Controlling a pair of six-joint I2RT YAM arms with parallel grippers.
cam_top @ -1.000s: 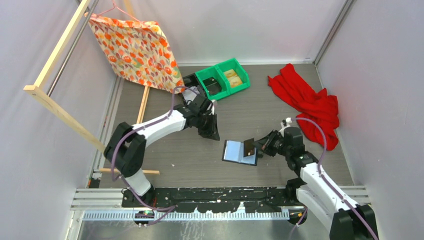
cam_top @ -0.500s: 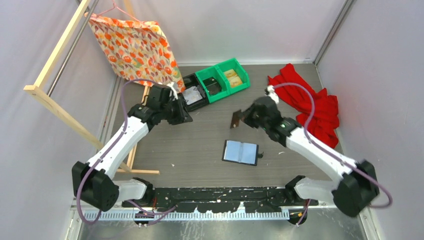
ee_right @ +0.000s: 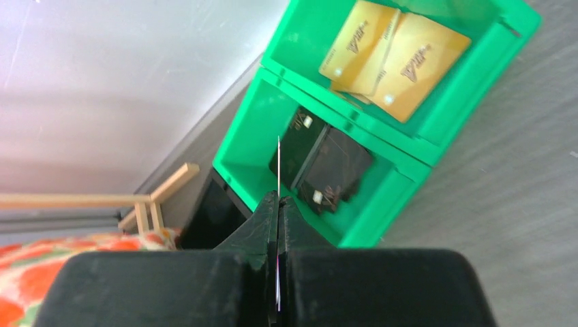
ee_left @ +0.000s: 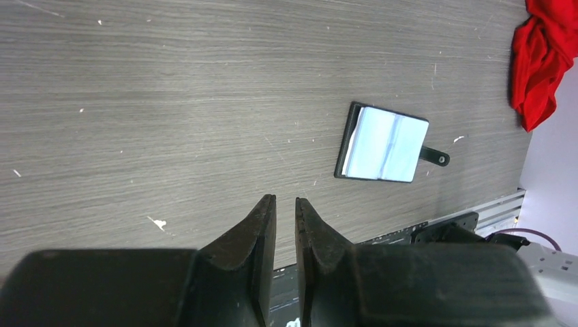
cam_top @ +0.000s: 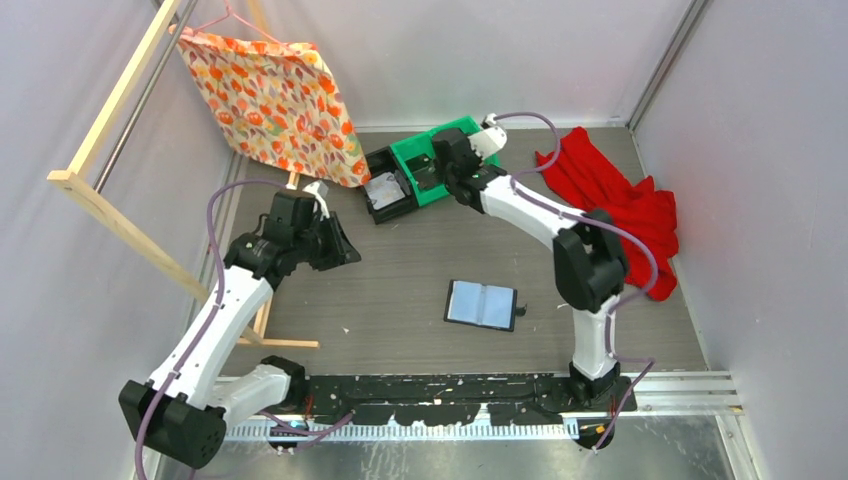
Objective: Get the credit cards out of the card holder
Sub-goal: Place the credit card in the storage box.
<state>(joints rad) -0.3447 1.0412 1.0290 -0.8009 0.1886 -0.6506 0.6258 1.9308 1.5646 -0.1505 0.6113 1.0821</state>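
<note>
Two arms in view, set well apart. The right arm reaches across to the far side of the table [cam_top: 400,290]. The right gripper [ee_right: 278,199] is pressed together on a thin credit card [ee_right: 278,158], seen edge-on and standing upright between the fingertips. The card's face cannot be read from this angle.

The gripper hangs over the green two-compartment bin [ee_right: 382,197], above the nearer compartment.
- Nearer compartment: dark cards [ee_right: 327,167] lying overlapped.
- Farther compartment: gold cards [ee_right: 382,54] lying overlapped.
- A black bin [cam_top: 385,192] sits just beside the green bin's left end. It has something pale and flat inside; I cannot tell what.

The left gripper [ee_left: 285,202] is over bare table on the left side. Its fingers are nearly together, with a narrow slit between them and nothing in it.

The card holder [cam_top: 482,305] lies opened flat on the table near the middle, well apart from both grippers. The glossy light blue inner sleeves face up and the black snap tab [ee_left: 434,156] sticks out from one side. I cannot tell from these views whether any cards sit in the sleeves.

Other items:
- A red cloth [cam_top: 615,205] is crumpled at the right wall.
- An orange floral cloth [cam_top: 270,95] hangs from a wooden frame [cam_top: 110,215] at far left.
</note>
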